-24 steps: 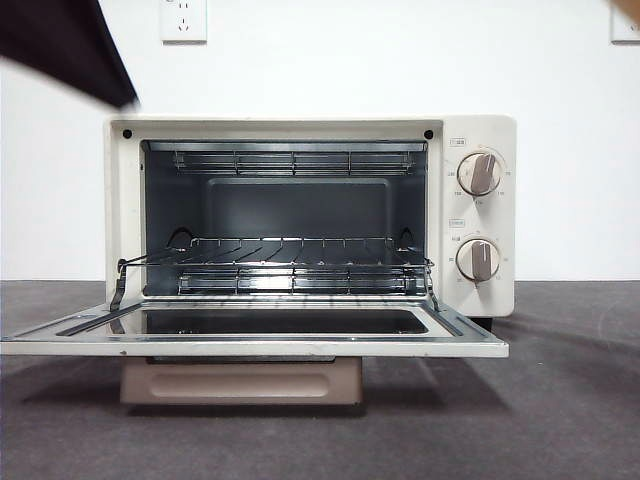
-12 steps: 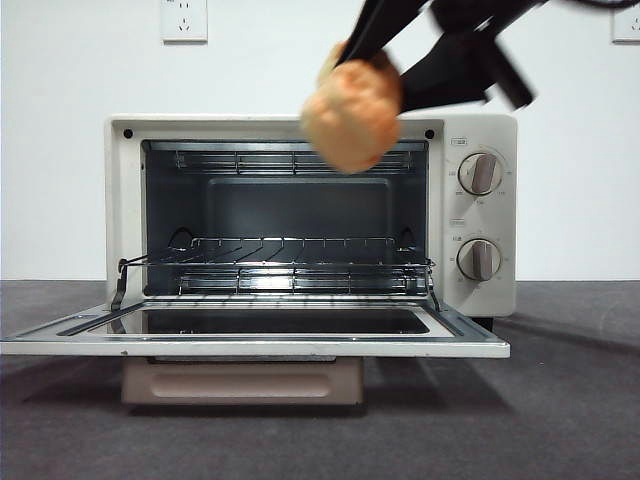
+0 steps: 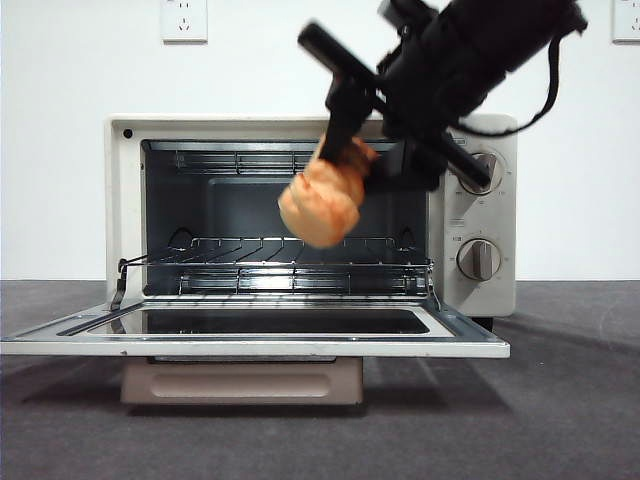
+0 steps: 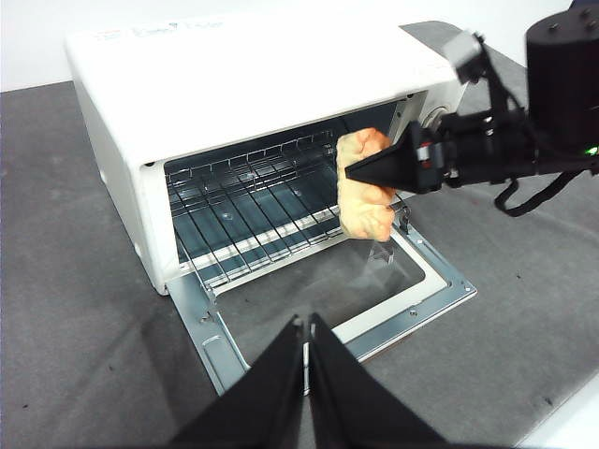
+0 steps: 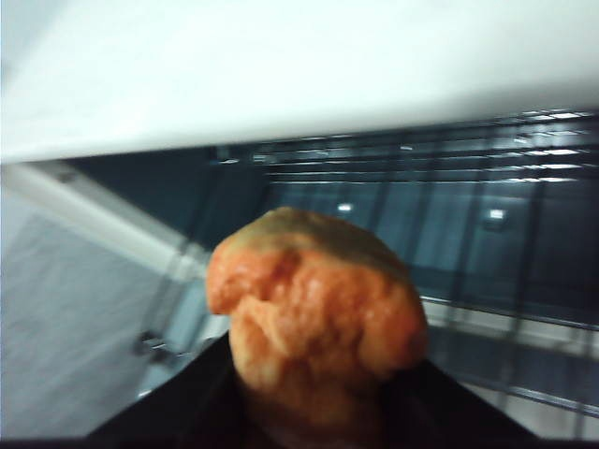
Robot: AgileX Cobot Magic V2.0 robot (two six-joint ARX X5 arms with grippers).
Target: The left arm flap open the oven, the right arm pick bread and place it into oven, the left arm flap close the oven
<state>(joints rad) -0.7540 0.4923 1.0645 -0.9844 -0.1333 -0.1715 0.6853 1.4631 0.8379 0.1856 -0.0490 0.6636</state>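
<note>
The cream-white oven (image 3: 480,135) stands with its glass door (image 3: 250,335) flapped down flat and its wire rack (image 3: 280,262) bare. My right gripper (image 3: 345,165) comes in from the upper right, shut on the golden-orange bread (image 3: 320,200), which hangs in front of the oven mouth above the rack and over the door. The right wrist view shows the bread (image 5: 314,313) between the jaws, facing the oven cavity (image 5: 449,196). In the left wrist view, my left gripper (image 4: 306,323) is shut and empty, held back from the oven (image 4: 234,70) and the bread (image 4: 365,182).
Two knobs (image 3: 480,172) sit on the oven's right panel. The beige-brown bar handle (image 3: 240,380) hangs under the open door. The oven stands on a dark grey mat (image 3: 570,400) before a white wall with a socket (image 3: 183,20).
The right gripper came in from the upper right with the bread, then lowered it from the oven's top edge down in front of the cavity. The left arm left the top left corner.
</note>
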